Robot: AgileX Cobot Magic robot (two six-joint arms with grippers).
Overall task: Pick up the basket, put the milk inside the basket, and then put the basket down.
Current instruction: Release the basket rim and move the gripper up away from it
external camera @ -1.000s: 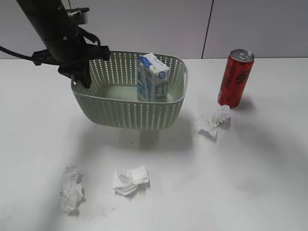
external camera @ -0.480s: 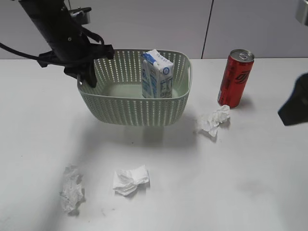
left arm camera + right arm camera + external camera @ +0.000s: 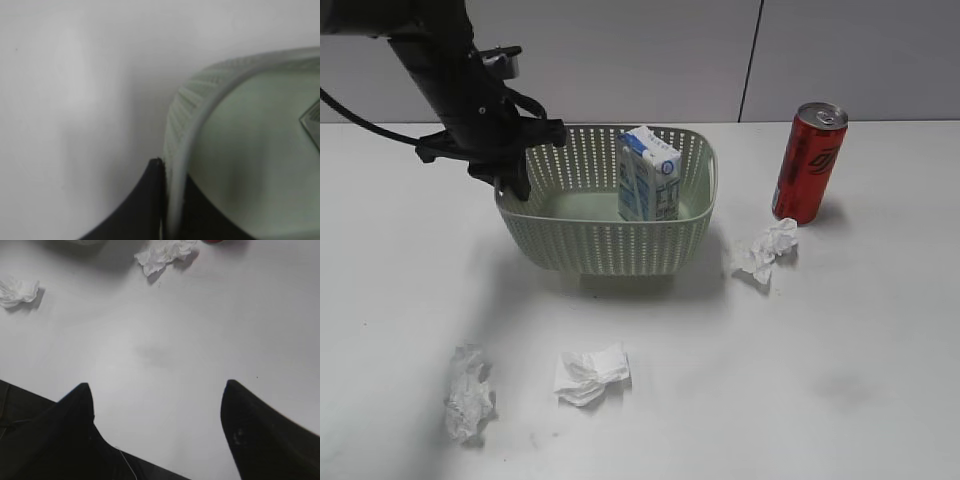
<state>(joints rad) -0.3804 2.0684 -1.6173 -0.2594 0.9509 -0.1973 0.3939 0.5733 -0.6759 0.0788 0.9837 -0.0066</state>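
Note:
The pale green basket (image 3: 610,245) hangs over the table's middle back, its base just above the tabletop. The white-and-blue milk carton (image 3: 648,175) stands upright inside it. My left gripper (image 3: 512,175) is shut on the basket's left wall, one finger outside and one inside; the left wrist view shows the rim (image 3: 175,150) pinched between my black fingers (image 3: 167,200). My right gripper (image 3: 157,390) is open and empty over bare table, and it is out of the exterior view.
A tall red soda can (image 3: 810,162) stands at the back right. Crumpled tissues lie right of the basket (image 3: 763,250) and at the front left (image 3: 590,373) (image 3: 468,392). The right wrist view shows two tissues (image 3: 162,252) (image 3: 17,290).
My left gripper has carried the basket, with the milk in it, to the right and down toward the table. The right arm, seen at the right edge half a second ago, has left the exterior view.

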